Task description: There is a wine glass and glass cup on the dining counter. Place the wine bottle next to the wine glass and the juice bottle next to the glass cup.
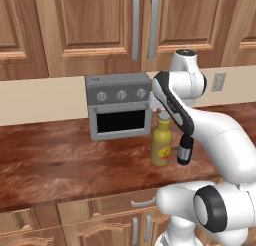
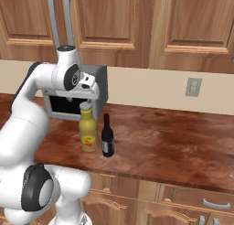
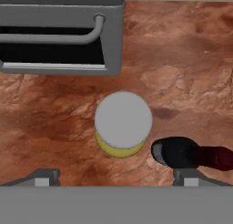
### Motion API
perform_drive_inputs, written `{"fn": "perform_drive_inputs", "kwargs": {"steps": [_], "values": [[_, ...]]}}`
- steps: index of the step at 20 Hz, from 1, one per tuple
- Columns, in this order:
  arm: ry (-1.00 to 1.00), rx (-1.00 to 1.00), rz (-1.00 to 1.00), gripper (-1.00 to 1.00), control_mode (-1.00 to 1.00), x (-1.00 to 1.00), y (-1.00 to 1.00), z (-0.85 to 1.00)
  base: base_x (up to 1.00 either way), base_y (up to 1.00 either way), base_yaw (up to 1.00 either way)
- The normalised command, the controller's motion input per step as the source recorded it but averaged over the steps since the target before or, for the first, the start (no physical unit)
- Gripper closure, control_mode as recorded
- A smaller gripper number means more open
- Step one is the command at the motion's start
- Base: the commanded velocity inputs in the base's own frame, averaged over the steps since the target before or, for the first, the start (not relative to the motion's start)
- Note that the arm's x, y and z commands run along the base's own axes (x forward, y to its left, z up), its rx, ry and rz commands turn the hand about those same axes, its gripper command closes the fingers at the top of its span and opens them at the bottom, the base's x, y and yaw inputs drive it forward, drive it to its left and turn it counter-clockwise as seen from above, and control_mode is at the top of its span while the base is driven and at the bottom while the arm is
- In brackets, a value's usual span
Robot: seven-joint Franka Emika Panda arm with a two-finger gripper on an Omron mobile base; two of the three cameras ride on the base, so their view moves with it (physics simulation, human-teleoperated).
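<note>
You are looking over the robot's white arm, which is reaching forward across a reddish-brown wooden surface [image 2: 173,141] backed by cabinets. Nearest to you on that surface, the wine bottle [image 2: 107,136], slim and dark with a pale label, is standing upright, just beside the juice bottle [image 2: 88,130], a stout yellow bottle with a small red-orange label. The tool [image 2: 87,102] is hovering directly above the juice bottle's cap with its jaws standing wide apart and holding nothing. In the hand view you are looking straight down: the juice bottle's pale round cap is sitting centred between the two fingertips [image 3: 43,177], while the wine bottle is lying close to the right fingertip. To do this step well, you are probably lowering straight down over the juice bottle, keeping the cap centred, so that the finger on the wine bottle's side is slipping into the narrow gap between the two bottles without knocking the dark one over. Closing on the neck or upper body, rather than on the cap alone, is likely giving a firmer hold. Farther back, a grey toaster oven [image 1: 119,112] is standing against the wall, just behind the bottles, and wooden cabinet doors [image 1: 95,25] are hanging above it.
</note>
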Motion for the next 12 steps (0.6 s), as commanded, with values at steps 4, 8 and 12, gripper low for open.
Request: {"fn": "perform_drive_inputs", "kwargs": {"steps": [4, 8, 12], "values": [[0.01, -0.03, 0.00, -1.00, -1.00, 0.30, -0.03, -0.11, 0.00, 0.00, 0.00], [0.06, 0.00, 0.00, -1.00, -1.00, 0.19, -0.03, -0.15, 0.00, 0.00, 0.00], [0.03, 0.02, 0.00, -1.00, -1.00, 0.13, -0.05, -0.14, 0.00, 0.00, 0.00]]}}
